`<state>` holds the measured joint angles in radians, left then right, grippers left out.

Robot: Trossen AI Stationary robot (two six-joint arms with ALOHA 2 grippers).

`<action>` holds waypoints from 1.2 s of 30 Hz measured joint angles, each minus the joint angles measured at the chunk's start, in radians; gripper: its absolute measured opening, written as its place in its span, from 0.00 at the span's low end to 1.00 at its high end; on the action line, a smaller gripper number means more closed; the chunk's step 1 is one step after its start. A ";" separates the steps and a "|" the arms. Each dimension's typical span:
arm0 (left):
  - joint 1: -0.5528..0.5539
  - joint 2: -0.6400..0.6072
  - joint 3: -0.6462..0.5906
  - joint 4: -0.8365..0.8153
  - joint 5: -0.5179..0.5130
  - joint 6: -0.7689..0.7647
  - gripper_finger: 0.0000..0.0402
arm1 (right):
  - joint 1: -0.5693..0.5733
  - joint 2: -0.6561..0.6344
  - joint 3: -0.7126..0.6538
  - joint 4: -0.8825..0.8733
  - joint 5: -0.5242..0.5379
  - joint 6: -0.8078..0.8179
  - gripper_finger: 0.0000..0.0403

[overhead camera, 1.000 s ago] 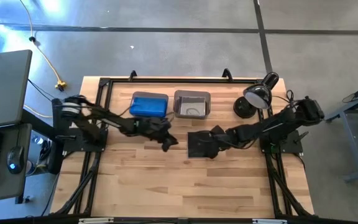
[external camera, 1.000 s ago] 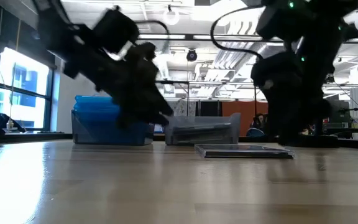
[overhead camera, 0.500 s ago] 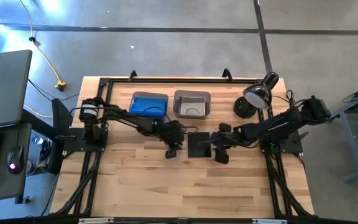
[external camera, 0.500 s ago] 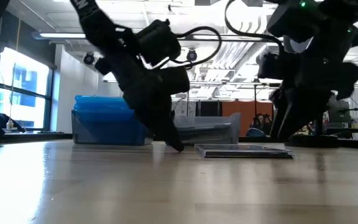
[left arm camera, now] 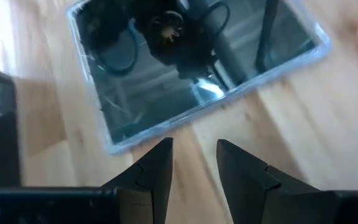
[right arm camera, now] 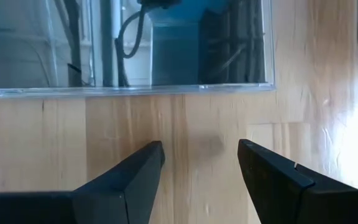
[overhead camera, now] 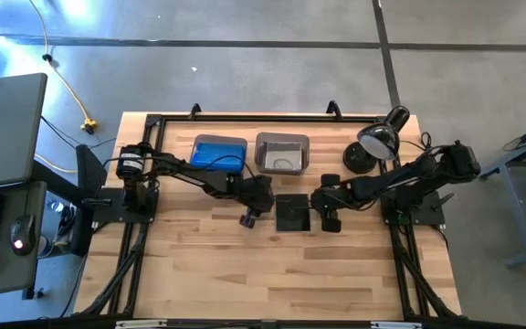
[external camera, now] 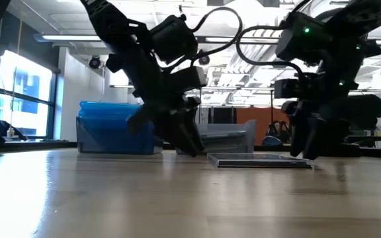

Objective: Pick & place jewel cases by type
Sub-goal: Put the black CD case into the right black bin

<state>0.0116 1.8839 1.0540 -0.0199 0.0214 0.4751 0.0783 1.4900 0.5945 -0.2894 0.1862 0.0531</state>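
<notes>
one thin, flat, square dark jewel case with a glossy face (overhead camera: 291, 212) lies flat on the light wooden slatted table (overhead camera: 272, 270), near the middle, in front of the two bins and clear of both. its shiny face mirrors ceiling lights and cables in both my wrist views (left arm camera: 191, 68) (right arm camera: 129, 43), and from table height it shows as a thin slab resting on the wood (external camera: 260, 160).

my left gripper (overhead camera: 250, 217) sits low just beside the case's left edge, tips angled down toward the table. its two dark fingers (left arm camera: 151, 171) are spread a little, nothing between them, and the case edge lies just beyond the tips without touching.

my right gripper (overhead camera: 329, 219) is just beside the case's right edge, also low. its fingers (right arm camera: 129, 177) stand apart with bare wood in the gap, and the case's clear plastic rim runs just ahead of them, untouched.

behind the case stands the translucent grey rectangular bin holding bright blue cases (overhead camera: 218, 153), stacked above its rim in the low view (external camera: 114, 125). next to it on the right is the second translucent grey bin (overhead camera: 281, 152). a black desk lamp (overhead camera: 377, 142) stands at the table's far right.
</notes>
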 joint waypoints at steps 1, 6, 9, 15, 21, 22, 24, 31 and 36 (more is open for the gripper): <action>-0.001 0.000 0.000 0.002 -0.012 0.038 0.30 | -0.006 0.004 0.000 0.004 -0.008 -0.008 0.53; -0.001 0.011 0.001 0.050 -0.030 0.215 0.30 | -0.026 0.003 0.000 0.010 -0.024 0.016 0.53; -0.006 0.013 0.000 0.099 -0.008 0.277 0.30 | -0.034 0.005 -0.001 0.046 -0.065 0.016 0.53; -0.041 0.052 0.002 0.150 0.000 0.428 0.30 | -0.034 0.007 -0.002 0.071 -0.081 0.028 0.53; -0.099 0.090 0.003 0.171 -0.220 0.614 0.30 | -0.035 0.007 -0.002 0.071 -0.088 0.078 0.53; -0.106 0.090 0.002 0.184 -0.232 0.629 0.30 | -0.035 0.008 -0.003 0.075 -0.089 0.078 0.53; -0.106 0.094 0.000 0.217 -0.214 0.647 0.30 | -0.035 0.008 -0.003 0.086 -0.095 0.078 0.53; -0.103 0.095 0.007 0.236 -0.147 0.700 0.30 | -0.033 0.009 -0.007 0.124 -0.147 0.033 0.53; -0.112 0.093 0.010 0.240 -0.163 0.749 0.30 | -0.032 0.009 -0.007 0.130 -0.136 -0.052 0.53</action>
<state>-0.1004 1.9771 1.0639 0.2197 -0.1418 1.2244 0.0460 1.4994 0.5877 -0.1596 0.0505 0.0010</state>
